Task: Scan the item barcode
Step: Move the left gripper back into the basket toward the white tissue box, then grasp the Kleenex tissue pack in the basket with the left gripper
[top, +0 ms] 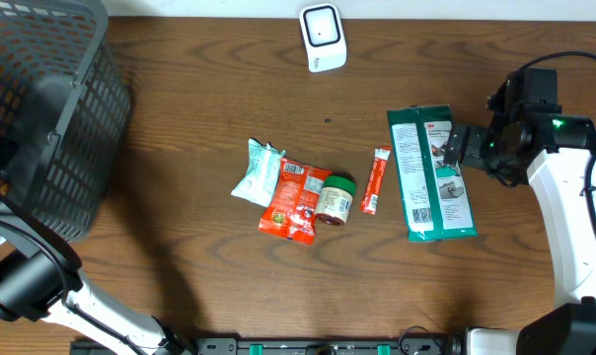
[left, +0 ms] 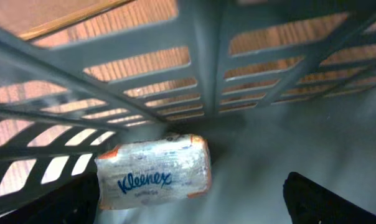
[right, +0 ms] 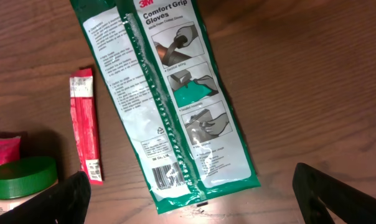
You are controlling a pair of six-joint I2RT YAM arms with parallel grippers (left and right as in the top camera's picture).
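1. The gloves pack (top: 431, 176), green and white, is laid flat on the right half of the table (top: 180, 296). It sits about midway between the far and near edges, with its long side running from far to near. A barcode (right: 169, 177) is printed towards its near end.
2. The right gripper (top: 454, 148) is held over the pack's right edge. In the right wrist view its fingers (right: 66, 202) are seen spread wide at the lower corners. Nothing is gripped between them, and the pack lies flat beneath.
3. The scanner (top: 323, 37), a white unit, is placed at the middle of the far edge, well apart from the pack.
4. A red sachet (top: 376, 180) is laid just beside the pack's left side. Further towards the table's middle, a green-lidded jar (top: 335, 199) is pressed against a red snack bag (top: 293, 200), and a pale tissue packet (top: 257, 172) overlaps the bag's far left corner.
5. A grey basket (top: 41, 118) is set at the far left corner. A Kleenex pack (left: 154, 173) is seen on its floor in the left wrist view. The left gripper (left: 188, 186) is held over it with its fingers wide apart, clasping nothing.
6. The table is of dark, grained wood. Of the room, only a pale strip (top: 476, 8) beyond the far edge is shown.
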